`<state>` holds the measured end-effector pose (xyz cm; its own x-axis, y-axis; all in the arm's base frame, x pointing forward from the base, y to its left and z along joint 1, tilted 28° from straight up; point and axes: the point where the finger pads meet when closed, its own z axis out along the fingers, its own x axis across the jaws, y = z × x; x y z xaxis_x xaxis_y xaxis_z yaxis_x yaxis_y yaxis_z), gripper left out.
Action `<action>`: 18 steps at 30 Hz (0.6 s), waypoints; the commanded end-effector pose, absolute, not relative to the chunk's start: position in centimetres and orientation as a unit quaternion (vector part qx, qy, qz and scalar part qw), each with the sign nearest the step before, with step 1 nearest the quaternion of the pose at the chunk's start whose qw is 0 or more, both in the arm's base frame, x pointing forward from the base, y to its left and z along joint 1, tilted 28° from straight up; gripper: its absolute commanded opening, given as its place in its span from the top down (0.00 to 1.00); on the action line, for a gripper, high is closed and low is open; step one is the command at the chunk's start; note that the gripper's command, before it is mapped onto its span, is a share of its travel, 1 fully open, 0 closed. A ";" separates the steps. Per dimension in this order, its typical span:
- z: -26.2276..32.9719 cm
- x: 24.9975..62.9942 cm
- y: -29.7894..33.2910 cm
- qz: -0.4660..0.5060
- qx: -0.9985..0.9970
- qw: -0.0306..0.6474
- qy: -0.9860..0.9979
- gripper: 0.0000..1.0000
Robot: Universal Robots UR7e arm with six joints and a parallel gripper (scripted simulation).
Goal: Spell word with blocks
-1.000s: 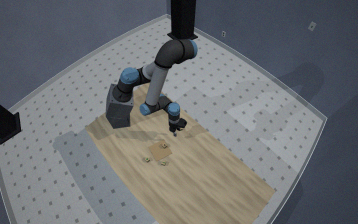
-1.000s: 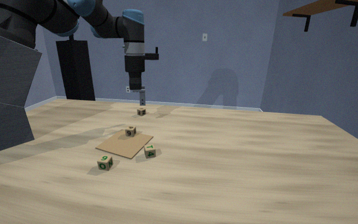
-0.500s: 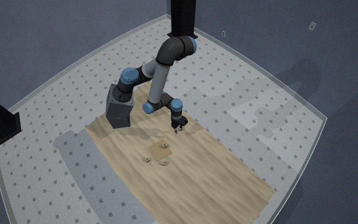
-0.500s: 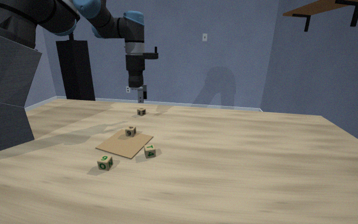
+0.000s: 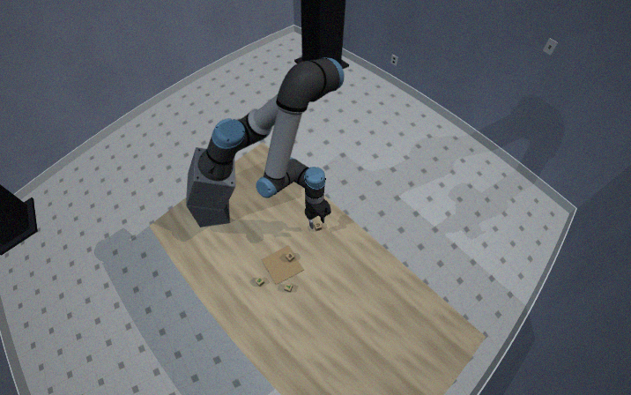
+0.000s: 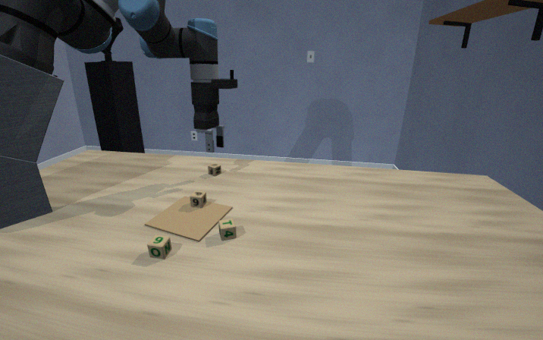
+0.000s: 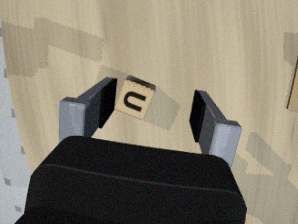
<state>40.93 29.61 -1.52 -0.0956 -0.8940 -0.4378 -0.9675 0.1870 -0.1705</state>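
Note:
My gripper (image 6: pixel 213 140) is open and empty, pointing down above the table. Below it lies a wooden block with a black U on top (image 7: pixel 135 100), seen between my fingers and nearer the left one; it also shows in the exterior and top views (image 6: pixel 215 169) (image 5: pixel 318 225). The tan mat (image 6: pixel 189 218) lies flat on the table. One block (image 6: pixel 198 199) sits on the mat's far corner and shows a 9 on its side. A block with a green T on top (image 6: pixel 227 228) stands just off the mat's right edge. A block with a green 9 on top and an O on its side (image 6: pixel 159 246) lies off the mat's near corner.
The robot's grey base (image 5: pixel 209 186) stands at the table's end, to the left of the mat. The mat's edge (image 7: pixel 293 86) shows at the right of the wrist view. A black post (image 6: pixel 114 106) stands by the far wall.

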 end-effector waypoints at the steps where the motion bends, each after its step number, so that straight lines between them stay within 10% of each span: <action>1: -1.2 40.3 30.3 0.092 -0.595 0.226 0.766 0.00; 18: -0.9 39.3 31.4 0.109 -0.542 0.221 0.803 0.00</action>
